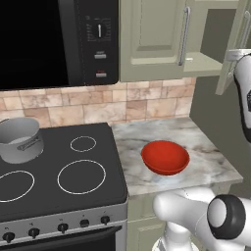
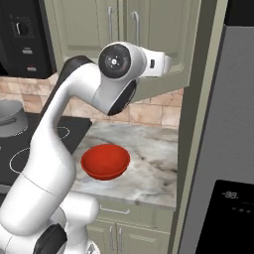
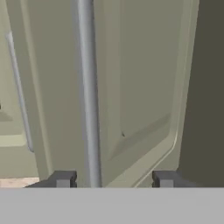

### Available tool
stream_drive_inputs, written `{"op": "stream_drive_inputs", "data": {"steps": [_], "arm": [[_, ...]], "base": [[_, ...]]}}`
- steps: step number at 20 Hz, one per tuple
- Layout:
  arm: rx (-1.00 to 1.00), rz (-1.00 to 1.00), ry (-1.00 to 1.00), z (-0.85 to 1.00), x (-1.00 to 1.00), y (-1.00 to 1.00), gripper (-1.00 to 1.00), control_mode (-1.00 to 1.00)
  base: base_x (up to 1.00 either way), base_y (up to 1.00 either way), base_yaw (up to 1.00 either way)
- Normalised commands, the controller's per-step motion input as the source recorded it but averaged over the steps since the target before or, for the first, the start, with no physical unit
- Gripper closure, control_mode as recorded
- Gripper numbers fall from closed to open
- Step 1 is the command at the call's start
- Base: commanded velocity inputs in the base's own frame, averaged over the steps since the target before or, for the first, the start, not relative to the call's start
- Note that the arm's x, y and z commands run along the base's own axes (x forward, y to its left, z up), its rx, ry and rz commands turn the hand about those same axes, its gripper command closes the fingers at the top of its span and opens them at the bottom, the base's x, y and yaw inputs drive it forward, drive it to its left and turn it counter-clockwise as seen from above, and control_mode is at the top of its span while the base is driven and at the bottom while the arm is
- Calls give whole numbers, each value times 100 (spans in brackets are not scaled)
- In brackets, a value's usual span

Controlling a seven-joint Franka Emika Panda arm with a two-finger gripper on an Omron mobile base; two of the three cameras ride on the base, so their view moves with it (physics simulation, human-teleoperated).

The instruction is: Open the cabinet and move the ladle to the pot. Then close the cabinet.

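Cabinet [image 1: 162, 39] top cut off by frame edge; pot [image 1: 19, 139] clipped at left.

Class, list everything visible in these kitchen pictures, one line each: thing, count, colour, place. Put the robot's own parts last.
cabinet: one, pale olive-beige, on the wall above the counter; right door swung partly open, left door shut.
door handles: two, silver, vertical bars.
pot: one, grey, back left of the stove.
stove: one, black top with white rings, left of the counter.
microwave: one, black, above the stove.
red bowl: one, on the marble counter.
fridge: one, grey, far right.
arm: one, white.
tool: one, dark tips, open, astride the right door's handle.
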Motion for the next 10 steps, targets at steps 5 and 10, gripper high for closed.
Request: {"op": "stream_drive_inputs", "data": {"steps": [5,10], "arm": [[0,0,0,7,-52,-10,-100,-100],[-1,0,0,17,-81,10,-100,-100]], "base": [[0,0,0],[0,0,0]]}}
